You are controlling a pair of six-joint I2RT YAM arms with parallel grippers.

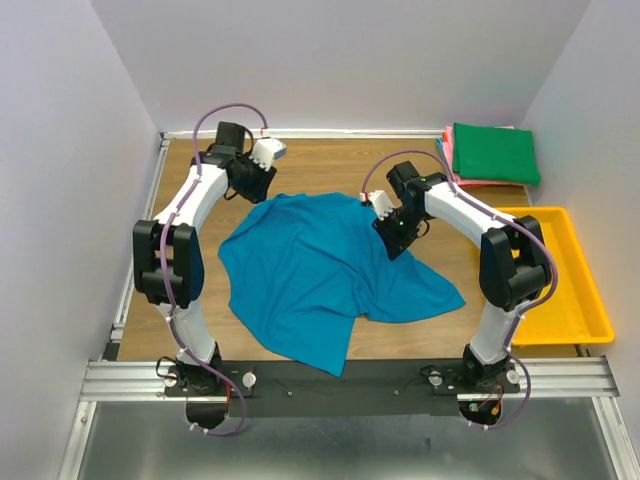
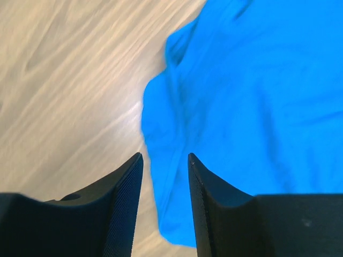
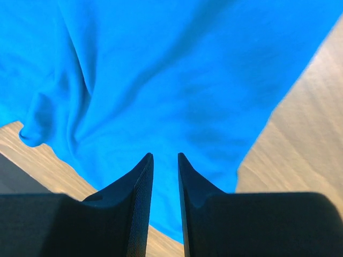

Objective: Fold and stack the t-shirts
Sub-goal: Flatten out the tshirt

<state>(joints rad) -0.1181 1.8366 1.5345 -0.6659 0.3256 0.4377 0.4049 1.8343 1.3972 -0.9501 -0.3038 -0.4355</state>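
The wooden counter (image 1: 330,160) carries everything. The biggest thing on it is the teal-blue shirt (image 1: 320,275), lying open but rumpled in the middle, between my two arms, with one corner trailing toward the near edge. To the right sits the yellow tray (image 1: 560,290), and behind it, in the far right corner, a dark green shirt (image 1: 495,153) lies folded on top of pink shirts (image 1: 449,150), well apart from the teal one.

The left arm (image 1: 190,210) reaches to the far left corner of the teal shirt, and the right arm (image 1: 470,215) hangs over its far edge near the middle. The left jaws stand moderately apart with nothing between them; the shirt's edge shows just under them. The right jaws are parted by only a narrow gap and hold nothing; cloth fills the view beneath.

I judge this the spreading step ahead of the first fold. To do it well I want each arm to pinch a single layer right at a far corner, not a bunched ridge, then draw the two corners apart evenly so the creases pull flat.
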